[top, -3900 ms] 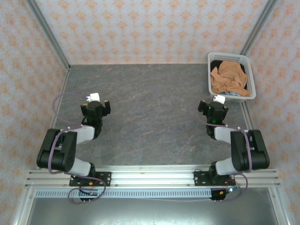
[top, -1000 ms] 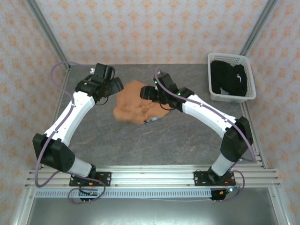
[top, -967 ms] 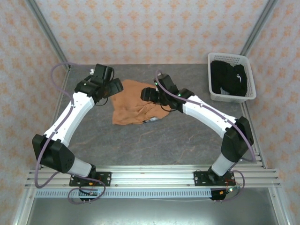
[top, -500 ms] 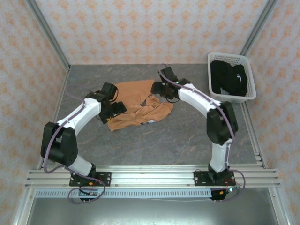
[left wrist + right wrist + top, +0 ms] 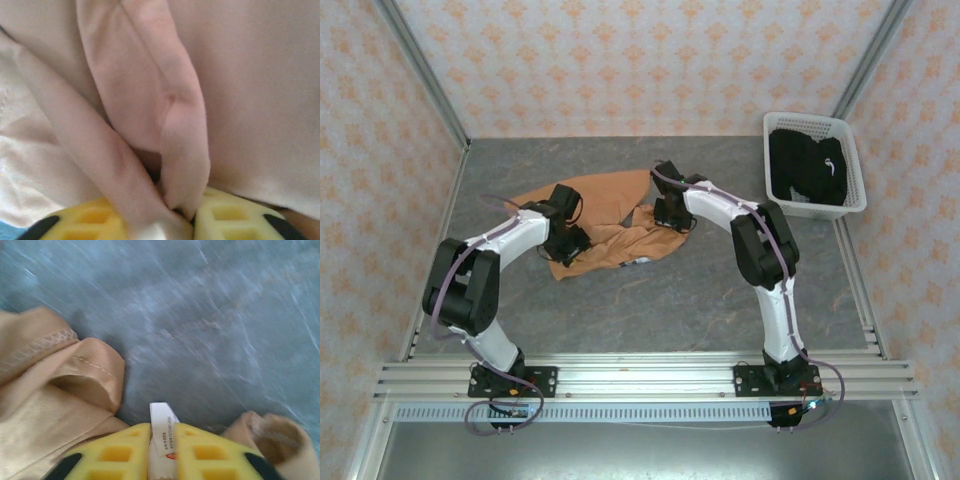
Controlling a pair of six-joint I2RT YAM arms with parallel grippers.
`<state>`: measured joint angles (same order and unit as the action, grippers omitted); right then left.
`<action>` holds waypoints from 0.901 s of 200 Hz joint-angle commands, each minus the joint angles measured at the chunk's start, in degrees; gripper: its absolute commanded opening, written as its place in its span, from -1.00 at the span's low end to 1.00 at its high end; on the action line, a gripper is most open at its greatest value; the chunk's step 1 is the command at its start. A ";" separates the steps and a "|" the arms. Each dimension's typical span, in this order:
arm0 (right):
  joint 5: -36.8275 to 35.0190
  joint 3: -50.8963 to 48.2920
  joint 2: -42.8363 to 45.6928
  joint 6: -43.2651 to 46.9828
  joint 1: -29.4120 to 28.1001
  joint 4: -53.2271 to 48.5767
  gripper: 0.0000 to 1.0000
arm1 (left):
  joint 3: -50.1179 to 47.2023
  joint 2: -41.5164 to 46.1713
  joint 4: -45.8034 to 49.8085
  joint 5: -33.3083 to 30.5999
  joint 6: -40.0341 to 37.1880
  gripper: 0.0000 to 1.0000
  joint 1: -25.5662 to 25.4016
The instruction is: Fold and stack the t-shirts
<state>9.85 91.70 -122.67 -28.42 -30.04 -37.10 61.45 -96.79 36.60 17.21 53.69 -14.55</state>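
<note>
An orange-tan t-shirt lies crumpled on the grey table, left of centre. My left gripper presses down on its left part. In the left wrist view this gripper is shut, a fold of the orange cloth pinched between the yellow fingers. My right gripper sits at the shirt's right edge. In the right wrist view it is shut on the shirt's white care label, with orange cloth beside it. A black t-shirt with a white mark fills the basket.
The white slotted basket stands at the back right, against the right rail. Bare grey table stretches between the shirt and the arm bases. Patterned walls close in the back and both sides.
Both grippers were open above the shirt and have shut on it. The right gripper came nearer along the shirt's right edge. A flap of the shirt has spread toward the left.
</note>
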 commanded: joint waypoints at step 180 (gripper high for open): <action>6.37 -13.01 18.10 5.46 -2.13 -2.21 -0.31 | 6.27 12.04 19.71 -25.76 -13.06 -0.77 5.66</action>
<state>23.75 78.41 -104.27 -20.78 -32.21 -37.63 68.82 -88.58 50.04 -1.93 41.63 -8.25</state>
